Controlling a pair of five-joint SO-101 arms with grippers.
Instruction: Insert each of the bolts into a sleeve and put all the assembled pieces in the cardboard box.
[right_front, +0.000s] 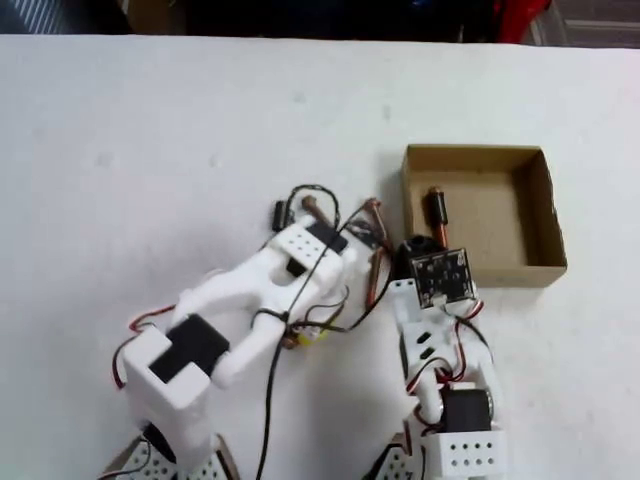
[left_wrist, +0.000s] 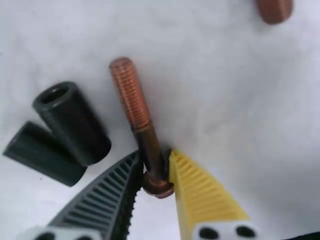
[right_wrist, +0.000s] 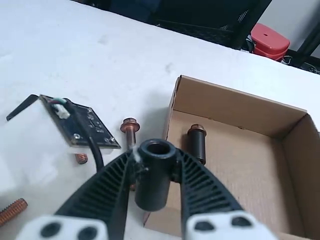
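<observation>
The bolt (left_wrist: 134, 102) is gripped by the left gripper (left_wrist: 155, 156) on the shank just above the head. Its long axis runs straight out from the fingertips, with the threaded end pointing away from the gripper and the head toward the wrist. The grey and yellow fingers are closed narrowly against it. In the high view this gripper (right_front: 310, 218) is seen low over the surface (right_front: 150, 120), apart from the cardboard box (right_front: 475, 150), off the box wall that faces the left arm. The left arm is stretched out low and slanted toward the box.

The sleeve (right_wrist: 154, 175) is clamped in the right gripper (right_wrist: 155, 159), long axis upright, across the fingers, open bore turned back to the wrist camera. From above, the right gripper (right_front: 416, 246) is placed just outside the box, by the corner nearest the arms, with the right arm extended nearly straight toward that corner.

One assembled piece (right_front: 437, 213) lies inside the box near the same wall and parallel to it, bolt head toward the far wall.

In the left wrist view a loose sleeve (left_wrist: 72, 122) and a second loose sleeve (left_wrist: 42, 152) are recorded, touching each other, just beside the held bolt. In the right wrist view a loose bolt (right_wrist: 130, 131) is noted just outside the box wall.
</observation>
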